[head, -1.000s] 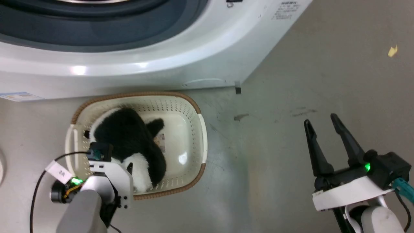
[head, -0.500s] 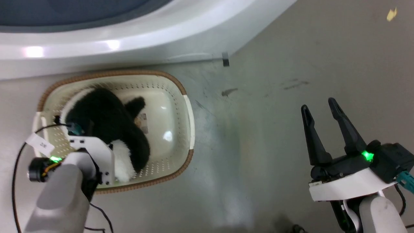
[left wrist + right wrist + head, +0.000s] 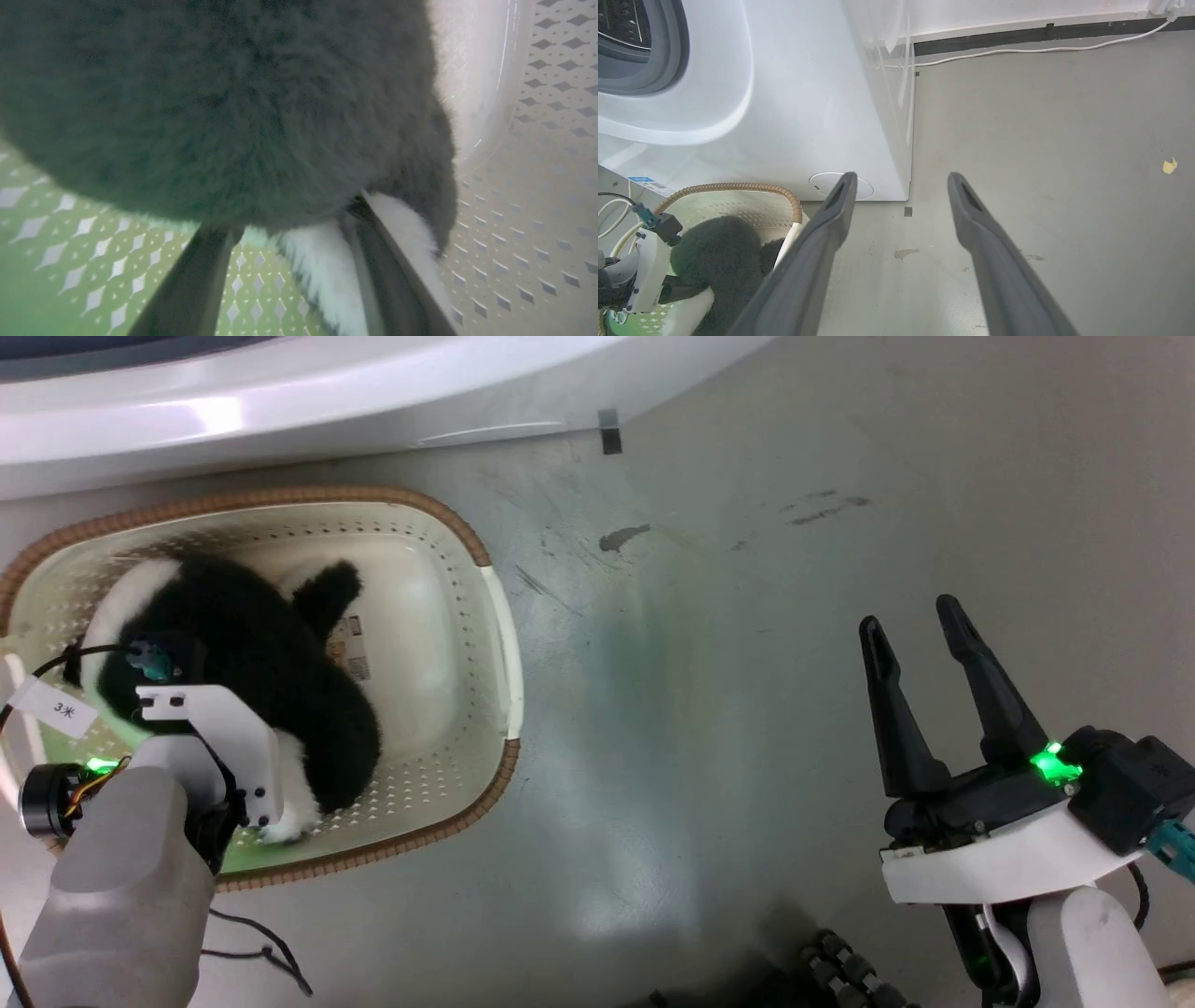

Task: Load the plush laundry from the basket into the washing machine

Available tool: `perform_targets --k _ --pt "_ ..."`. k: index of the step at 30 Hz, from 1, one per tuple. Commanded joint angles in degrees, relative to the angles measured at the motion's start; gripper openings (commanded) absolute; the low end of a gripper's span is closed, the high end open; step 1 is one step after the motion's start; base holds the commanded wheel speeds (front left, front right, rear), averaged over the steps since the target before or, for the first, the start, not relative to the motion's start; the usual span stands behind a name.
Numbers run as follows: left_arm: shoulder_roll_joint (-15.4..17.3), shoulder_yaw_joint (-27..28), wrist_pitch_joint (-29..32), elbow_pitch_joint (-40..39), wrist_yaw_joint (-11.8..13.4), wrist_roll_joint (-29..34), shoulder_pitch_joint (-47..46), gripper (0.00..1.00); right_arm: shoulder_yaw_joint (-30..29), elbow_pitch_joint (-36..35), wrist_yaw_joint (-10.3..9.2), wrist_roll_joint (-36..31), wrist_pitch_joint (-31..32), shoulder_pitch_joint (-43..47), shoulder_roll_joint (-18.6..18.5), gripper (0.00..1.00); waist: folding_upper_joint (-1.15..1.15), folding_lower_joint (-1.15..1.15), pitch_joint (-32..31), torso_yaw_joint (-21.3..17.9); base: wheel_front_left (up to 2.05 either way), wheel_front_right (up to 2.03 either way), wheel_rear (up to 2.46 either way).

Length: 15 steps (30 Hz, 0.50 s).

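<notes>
The plush laundry (image 3: 252,653), black fur with white patches, lies in the left half of the cream basket (image 3: 485,616) on the floor before the washing machine (image 3: 280,420). My left arm reaches down into the basket, and its white wrist plate (image 3: 219,737) covers the fingers. In the left wrist view my left gripper (image 3: 287,214) stands open: its two fingers straddle a white tuft, and their tips vanish under the black fur of the plush (image 3: 210,116). My right gripper (image 3: 910,616) hovers open and empty over bare floor to the right.
The washer's front corner (image 3: 896,140) stands just behind the basket rim (image 3: 738,189). A white cable (image 3: 1041,49) runs along the far wall and a yellow scrap (image 3: 1169,165) lies on the grey floor. A loose black cable (image 3: 261,952) trails under my left arm.
The head camera has moved: washer and basket have slid up and left in the picture. My left gripper has moved down in the basket at the plush. The right gripper has lowered a little, still open.
</notes>
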Motion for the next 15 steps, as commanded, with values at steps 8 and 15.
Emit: perform_targets --k 8,15 --pt "-0.5 -2.1 -3.6 6.2 -1.0 -2.0 -1.4 0.00 0.1 1.1 -0.05 0.5 -1.4 -1.1 0.2 1.00 -0.01 0.00 -1.6 -0.2 0.00 0.00 0.00" --pt "-2.8 -2.8 -8.9 10.6 -2.3 -4.9 0.0 0.00 -0.2 2.8 -0.05 -1.3 -2.2 0.3 0.3 1.00 -0.01 0.00 -8.0 1.3 0.00 0.00 0.00"
